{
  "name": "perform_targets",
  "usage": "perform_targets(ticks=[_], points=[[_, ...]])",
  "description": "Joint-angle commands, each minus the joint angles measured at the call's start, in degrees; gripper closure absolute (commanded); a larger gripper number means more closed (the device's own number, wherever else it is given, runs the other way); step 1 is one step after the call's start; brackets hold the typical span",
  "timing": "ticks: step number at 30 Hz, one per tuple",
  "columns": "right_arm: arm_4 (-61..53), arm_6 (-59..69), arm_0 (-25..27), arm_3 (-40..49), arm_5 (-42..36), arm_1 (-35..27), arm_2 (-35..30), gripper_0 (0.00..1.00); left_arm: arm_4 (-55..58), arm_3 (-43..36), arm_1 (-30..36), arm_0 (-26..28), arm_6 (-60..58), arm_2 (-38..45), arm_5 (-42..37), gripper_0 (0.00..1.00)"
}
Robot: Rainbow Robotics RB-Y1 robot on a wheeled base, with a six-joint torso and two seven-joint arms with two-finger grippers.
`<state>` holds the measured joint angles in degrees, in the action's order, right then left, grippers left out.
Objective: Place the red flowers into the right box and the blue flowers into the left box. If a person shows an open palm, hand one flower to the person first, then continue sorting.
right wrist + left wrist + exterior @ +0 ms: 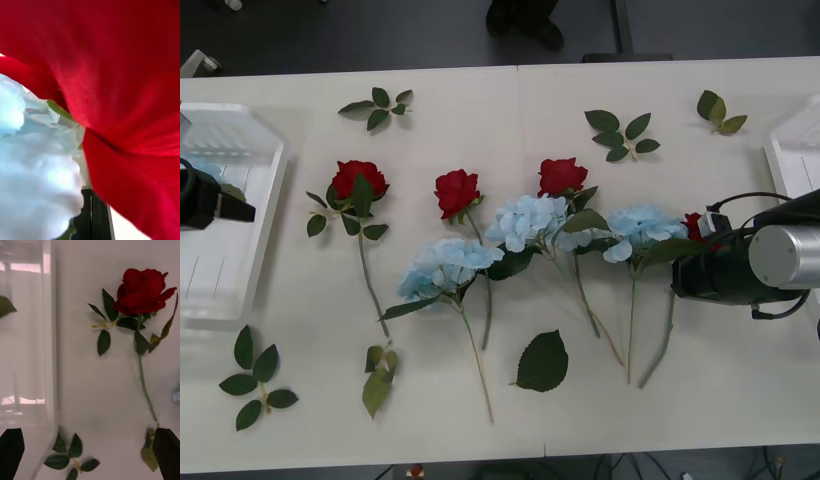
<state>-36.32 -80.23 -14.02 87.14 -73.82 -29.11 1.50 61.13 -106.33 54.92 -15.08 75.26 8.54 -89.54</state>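
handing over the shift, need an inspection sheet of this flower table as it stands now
surface: white table, two panels joined by a seam.
red flowers: three roses lie in a row; a fourth sits against the right gripper.
blue flowers: three hydrangea heads on the table among the roses.
left box: at the table's left edge.
right box: at the right edge, partly in view.
clutter: loose leaf sprigs, one big leaf.
grippers: left gripper open, over the left box; right gripper at the fourth rose.
cables: black cable on the right arm.
surroundings: dark floor behind the table.
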Motion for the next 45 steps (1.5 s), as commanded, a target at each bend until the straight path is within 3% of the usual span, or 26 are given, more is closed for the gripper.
perform_targets(ticks=[1, 9, 16, 17, 18, 19, 20, 21, 23, 25, 26, 31, 45], points=[[0.55, 1.92, -1.71, 1.37, 0.51, 1.16, -0.44, 1.0, -0.22, -3.97, -8.25, 4.45, 1.11, 2.54, -0.2, 0.0], [-2.0, 1.75, -4.79, 1.37, -2.56, 0.72, -0.53, 1.0, -9.27, -6.17, -15.19, 4.62, 0.24, -5.2, 7.1, 0.0], [-1.12, 1.4, -8.65, 1.45, -5.11, 0.37, -0.27, 1.0, -16.75, -5.99, -16.33, 2.34, -1.08, -11.0, 8.86, 0.0], [-1.04, 1.05, -8.65, 1.37, -4.85, 0.37, -0.27, 0.94, -17.62, -5.99, -16.33, 1.81, -1.43, -12.23, 8.86, 0.0], [-0.95, 0.78, -8.57, 1.45, -4.76, 0.37, -0.27, 0.77, -18.06, -5.99, -16.33, 1.55, -1.61, -12.93, 8.86, 0.0], [-0.77, -0.54, -8.48, 1.37, -4.41, 0.45, -0.09, 0.44, -19.12, -5.82, -16.51, 1.11, -2.49, -14.07, 8.86, 0.0], [-0.77, -0.54, -8.48, 1.37, -4.41, 0.45, -0.09, 0.44, -19.12, -5.82, -16.51, 1.11, -2.49, -14.07, 8.86, 0.0], [-0.33, -2.73, -8.21, 1.45, -3.44, 0.19, 0.08, 0.29, -20.88, -5.38, -17.48, 0.05, -5.39, -15.92, 8.86, 0.0], [-0.07, -4.84, -8.13, 1.45, -2.83, -0.07, 0.08, 0.17, -23.16, -4.06, -19.06, -1.53, -7.06, -17.5, 8.86, 0.0], [-0.07, -6.34, -8.04, 1.45, -2.65, -0.34, 0.08, 0.15, -25.27, -2.21, -20.64, -3.02, -7.32, -18.82, 8.86, 0.0], [-0.33, -6.51, -8.04, 1.37, -2.56, -0.6, 0.08, 0.08, -26.33, -1.07, -21.25, -3.73, -7.32, -19.35, 8.86, 0.0], [-1.74, -7.39, -7.69, 1.45, -2.56, -1.74, 0.08, 0.02, -29.58, 3.32, -22.75, -6.19, -7.5, -20.58, 10.09, 0.0], [0.9, -7.39, -5.75, -0.57, -2.12, -2.18, 0.08, 0.02, -33.18, 15.36, -25.65, -11.46, -7.5, -21.81, 14.39, 0.0]])
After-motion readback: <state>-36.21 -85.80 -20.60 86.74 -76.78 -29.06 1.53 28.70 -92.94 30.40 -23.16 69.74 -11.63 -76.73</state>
